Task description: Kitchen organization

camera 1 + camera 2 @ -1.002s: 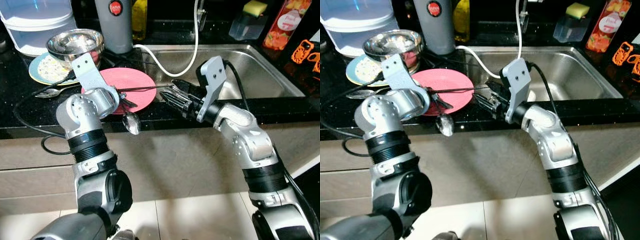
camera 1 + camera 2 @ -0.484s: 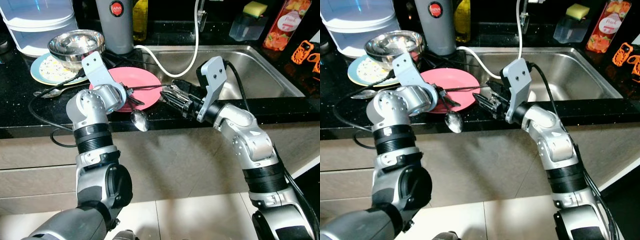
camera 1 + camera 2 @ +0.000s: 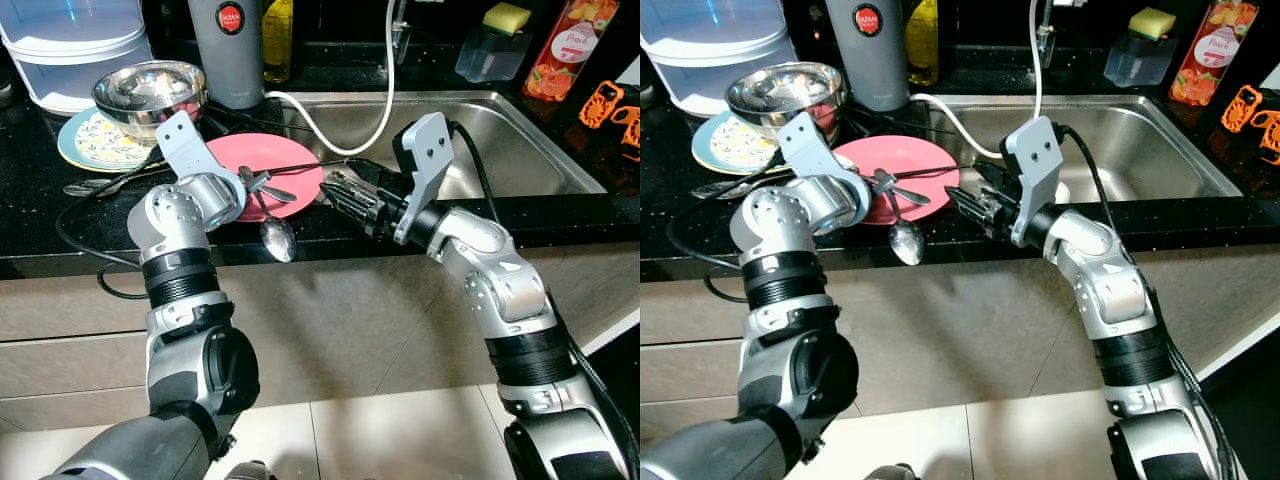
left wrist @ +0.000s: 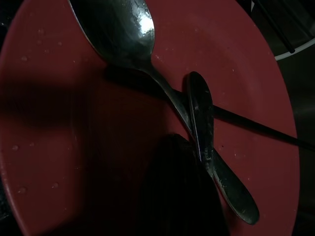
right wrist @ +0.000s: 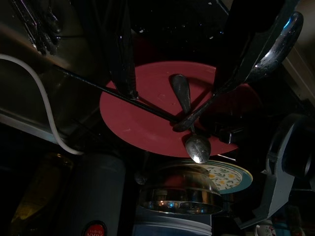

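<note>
Since a moment ago the left arm has barely moved, and the spoon's bowl still hangs over the counter edge.

Sink (image 3: pixel 520 140) to the right, steel, with a white hose looping into it. Black counter (image 3: pixel 40 215) runs across. Steel bowl (image 3: pixel 150 92) sits on a patterned plate (image 3: pixel 95 140) at the back left. Red plate (image 3: pixel 275 165) lies between the two grippers, near the counter's front edge.

Left gripper (image 3: pixel 250 185) hovers over the red plate's near rim, fingers beside the spoon's handle, not holding it. Spoon's long axis runs from the plate toward the robot, bowl end out past the plate rim over the counter edge, handle tip above the plate.

Right gripper (image 3: pixel 345 190) sits just right of the red plate, at the sink's left rim. Fingers are wide apart; beyond them is a thin dark rod (image 3: pixel 300 170), possibly a chopstick, which lies across the plate toward the left gripper.

Rod and spoon handle cross over the plate. Right gripper is the nearer one to the sink, so anything going there looks shorter from that side.
</note>
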Motion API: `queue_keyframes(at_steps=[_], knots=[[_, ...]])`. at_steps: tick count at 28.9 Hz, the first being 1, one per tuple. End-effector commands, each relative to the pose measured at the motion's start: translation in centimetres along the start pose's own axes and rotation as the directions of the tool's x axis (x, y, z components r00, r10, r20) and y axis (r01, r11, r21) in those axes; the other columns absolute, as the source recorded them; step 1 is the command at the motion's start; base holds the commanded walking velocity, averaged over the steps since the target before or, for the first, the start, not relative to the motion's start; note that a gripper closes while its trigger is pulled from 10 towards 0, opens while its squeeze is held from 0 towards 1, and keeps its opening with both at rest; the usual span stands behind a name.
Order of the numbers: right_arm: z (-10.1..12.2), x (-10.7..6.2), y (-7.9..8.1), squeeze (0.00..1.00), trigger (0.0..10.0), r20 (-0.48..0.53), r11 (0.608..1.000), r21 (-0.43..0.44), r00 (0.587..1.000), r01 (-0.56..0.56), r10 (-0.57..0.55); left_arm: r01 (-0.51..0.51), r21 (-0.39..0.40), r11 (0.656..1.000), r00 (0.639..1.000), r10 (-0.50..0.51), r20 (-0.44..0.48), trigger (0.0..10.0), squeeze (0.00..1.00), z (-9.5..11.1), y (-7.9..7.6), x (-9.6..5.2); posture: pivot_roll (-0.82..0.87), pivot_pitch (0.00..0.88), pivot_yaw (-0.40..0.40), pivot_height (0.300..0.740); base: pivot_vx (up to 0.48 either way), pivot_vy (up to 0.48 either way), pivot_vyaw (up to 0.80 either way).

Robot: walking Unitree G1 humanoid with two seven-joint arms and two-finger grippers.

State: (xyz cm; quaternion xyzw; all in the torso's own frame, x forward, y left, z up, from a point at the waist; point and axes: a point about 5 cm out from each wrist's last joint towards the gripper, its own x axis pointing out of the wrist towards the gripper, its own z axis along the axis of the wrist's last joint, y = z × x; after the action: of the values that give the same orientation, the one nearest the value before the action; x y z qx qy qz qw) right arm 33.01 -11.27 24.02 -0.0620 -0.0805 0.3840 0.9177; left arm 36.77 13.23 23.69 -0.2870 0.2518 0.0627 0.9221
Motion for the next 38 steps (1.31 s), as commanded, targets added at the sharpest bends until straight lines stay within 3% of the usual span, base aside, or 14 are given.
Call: queue_keyframes(at_steps=[1,6,7,8,19,20,28,29,30,32,35,36,38], knots=[[0.1,-0.2,-0.3,0.0,10.0,0.002,1.0,-0.008,1.0,0.012,-0.012,-0.079,0.046,0.996,0.996,0.081,-0.033,10.0,0.0,-0.8,1.4,0.4,0.19,0.039,-0.034,0.74,0.0,0.0,0.0],[0.1,-0.2,-0.4,0.0,10.0,0.002,1.0,-0.008,1.0,0.015,-0.015,-0.047,0.122,0.991,0.999,0.046,0.009,10.0,0.0,-0.5,0.2,-0.5,0.19,0.037,-0.033,0.74,0.0,0.0,0.0],[0.1,-0.3,-0.4,0.0,10.0,0.001,1.0,-0.008,1.0,0.015,-0.015,-0.051,0.143,0.988,0.999,0.048,0.025,10.0,0.09,-0.4,0.0,-0.9,0.19,0.037,-0.033,0.74,0.0,0.0,0.0],[0.1,-0.3,-0.4,0.0,10.0,0.001,1.0,-0.008,1.0,0.016,-0.016,-0.055,0.167,0.984,0.998,0.048,0.045,10.0,1.0,-0.3,-0.2,-1.3,0.19,0.037,-0.032,0.74,0.0,0.0,0.0],[0.1,-0.1,-0.3,0.0,10.0,0.004,1.0,-0.005,1.0,0.01,-0.01,-0.02,0.27,0.963,0.997,0.0,0.074,10.0,1.0,-1.4,-2.1,-3.0,0.2,0.032,-0.033,0.74,0.0,0.0,0.0],[0.0,-0.1,-0.3,0.0,10.0,0.004,1.0,-0.005,1.0,0.009,-0.009,-0.008,0.281,0.96,0.998,-0.012,0.067,10.0,0.0,-1.6,-2.4,-3.1,0.2,0.028,-0.036,0.74,0.0,0.0,0.0],[0.0,0.1,-0.3,0.0,10.0,0.004,1.0,-0.006,1.0,0.006,-0.006,0.046,0.335,0.941,0.999,-0.051,0.006,10.0,0.0,-3.3,-3.4,-2.5,0.2,0.021,-0.036,0.74,0.0,0.0,0.0],[0.0,0.1,-0.3,0.0,10.0,0.004,1.0,-0.007,1.0,0.006,-0.006,0.048,0.399,0.916,0.998,-0.059,0.017,7.6,0.0,-3.5,-3.6,-1.9,0.2,0.018,-0.033,0.74,0.0,0.0,0.0],[0.1,0.1,-0.3,0.0,10.0,0.005,1.0,-0.008,1.0,0.006,-0.006,0.038,0.452,0.891,0.998,-0.057,0.028,7.1,0.0,-3.5,-3.6,-1.3,0.2,0.018,-0.033,0.74,0.0,0.0,0.0],[0.1,0.0,-0.3,0.0,10.0,0.006,1.0,-0.01,1.0,0.008,-0.008,0.02,0.506,0.862,0.999,-0.038,0.025,7.8,0.0,-3.7,-3.2,-0.5,0.19,0.018,-0.021,0.74,0.0,0.0,0.0],[0.1,0.0,-0.3,0.0,10.0,0.006,1.0,-0.01,1.0,0.009,-0.009,0.011,0.511,0.859,0.999,-0.026,0.022,7.8,0.0,-3.8,-3.0,-0.4,0.19,0.018,-0.021,0.74,0.0,0.0,0.0],[0.1,-0.1,-0.4,0.0,10.0,0.005,1.0,-0.011,1.0,0.015,-0.015,0.011,0.519,0.855,1.0,-0.024,0.018,8.7,0.0,-3.9,-2.8,-0.4,0.18,0.018,-0.017,0.74,0.0,0.0,0.0],[0.1,-0.3,-0.5,0.0,10.0,0.003,1.0,-0.012,1.0,0.022,-0.022,0.015,0.525,0.851,1.0,-0.022,0.008,8.3,0.0,-4.2,-2.7,-0.3,0.18,0.018,-0.017,0.74,0.0,0.0,0.0]])
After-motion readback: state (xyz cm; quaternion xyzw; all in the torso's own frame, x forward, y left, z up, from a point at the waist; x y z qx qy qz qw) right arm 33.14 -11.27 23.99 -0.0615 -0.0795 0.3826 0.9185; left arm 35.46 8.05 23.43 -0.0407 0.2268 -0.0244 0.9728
